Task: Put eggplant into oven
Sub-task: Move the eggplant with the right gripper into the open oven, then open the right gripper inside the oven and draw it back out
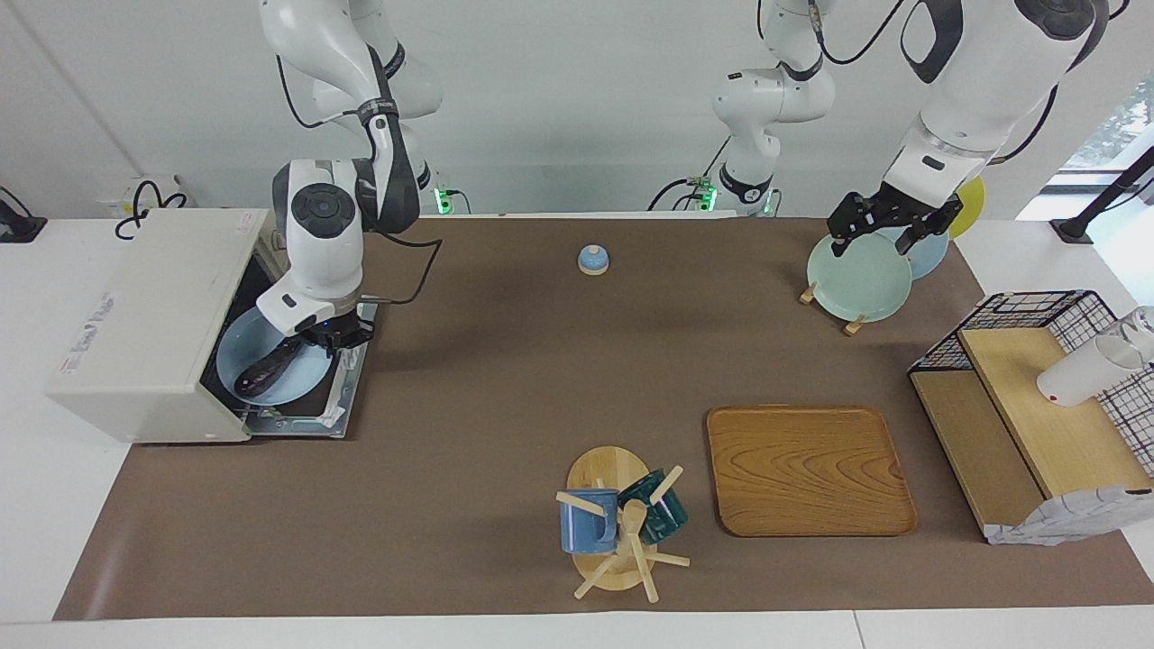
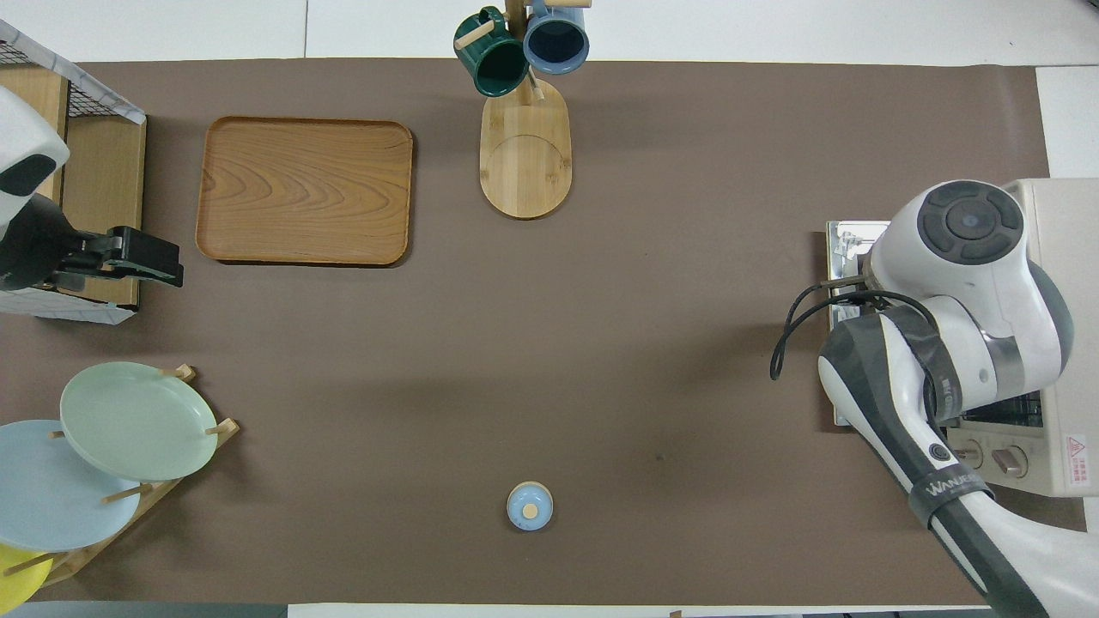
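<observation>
The eggplant (image 1: 265,370) lay on a light blue plate (image 1: 236,353), which was partway inside the open oven (image 1: 144,315), over its lowered door (image 1: 338,401). The right pincer (image 1: 332,335) was pressed together on the plate's rim, holding it at the oven's mouth. The left pincer (image 1: 888,230), spread wide, hung near a pale green plate (image 1: 861,279) standing in a wooden plate rack at the left arm's end of the surface (image 1: 505,406), waiting.
</observation>
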`<state>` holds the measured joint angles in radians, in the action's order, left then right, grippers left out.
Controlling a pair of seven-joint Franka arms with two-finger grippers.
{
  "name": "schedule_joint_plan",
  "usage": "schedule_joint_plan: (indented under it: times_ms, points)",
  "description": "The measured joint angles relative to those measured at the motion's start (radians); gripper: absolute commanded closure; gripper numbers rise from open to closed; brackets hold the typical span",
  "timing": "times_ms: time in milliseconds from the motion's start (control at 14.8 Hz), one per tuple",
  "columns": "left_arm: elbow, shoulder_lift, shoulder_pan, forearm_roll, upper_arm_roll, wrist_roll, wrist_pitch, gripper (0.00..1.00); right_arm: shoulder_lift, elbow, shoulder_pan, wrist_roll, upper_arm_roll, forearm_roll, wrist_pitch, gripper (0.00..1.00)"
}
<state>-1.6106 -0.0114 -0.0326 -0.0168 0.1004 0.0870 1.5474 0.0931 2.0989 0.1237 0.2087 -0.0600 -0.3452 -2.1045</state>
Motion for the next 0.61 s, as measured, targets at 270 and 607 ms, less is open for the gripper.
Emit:
schedule_joint_plan:
  times_ms: [270, 607]
  points:
    - [0.0, 0.0, 0.0, 0.0, 0.0, 0.0, 0.0, 0.0, -0.033, 0.027, -0.069, -0.081, 0.001, -0.001, -0.002, 1.0]
    - [0.0, -0.001, 0.0, 0.0, 0.0, 0.0, 0.0, 0.0, -0.039, 0.045, -0.12, -0.118, 0.002, -0.001, -0.002, 1.0]
